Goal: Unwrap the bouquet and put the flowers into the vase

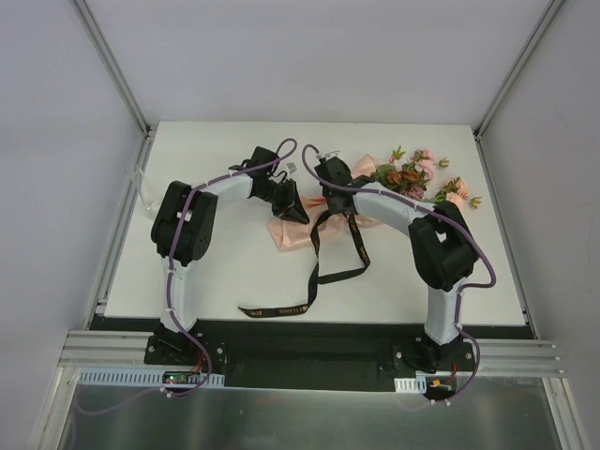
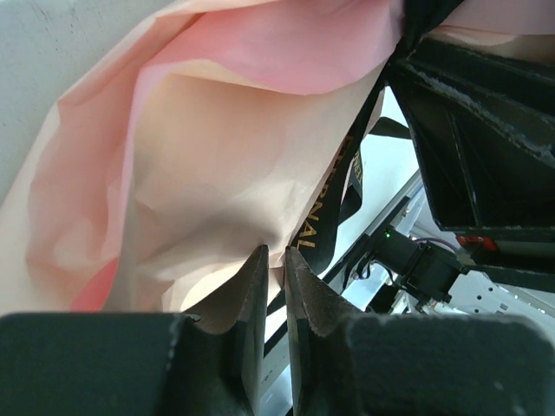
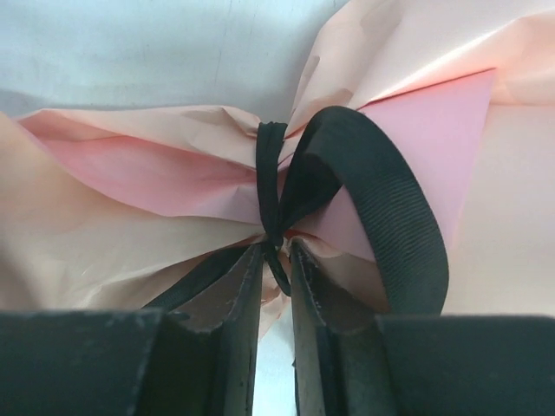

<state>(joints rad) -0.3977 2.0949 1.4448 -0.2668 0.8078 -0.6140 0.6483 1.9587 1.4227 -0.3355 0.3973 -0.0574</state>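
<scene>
Unwrapping stage, ribbon not yet off! From centre-left the left arm reaches in, left claw [image 2: 273, 260] pinched on the pink paper [image 2: 217, 130]. The bouquet [image 1: 286, 234] lies mid-frame on the worktop [image 1: 216, 272], flowers [image 1: 412, 173] upper right. The right arm hooks in, right claw [image 3: 276, 251] nipped onto the black ribbon [image 3: 390, 217] at its knot. Next, I reckon: draw the ribbon loose while the paper's held steady. Clear vase at the table's left.

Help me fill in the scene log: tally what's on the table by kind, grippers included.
Grippers: 2 (left gripper, right gripper)
Flowers, one bunch: 1
Pink paper wrap: 1
Black ribbon: 1
Clear vase: 1
Total: 6
</scene>
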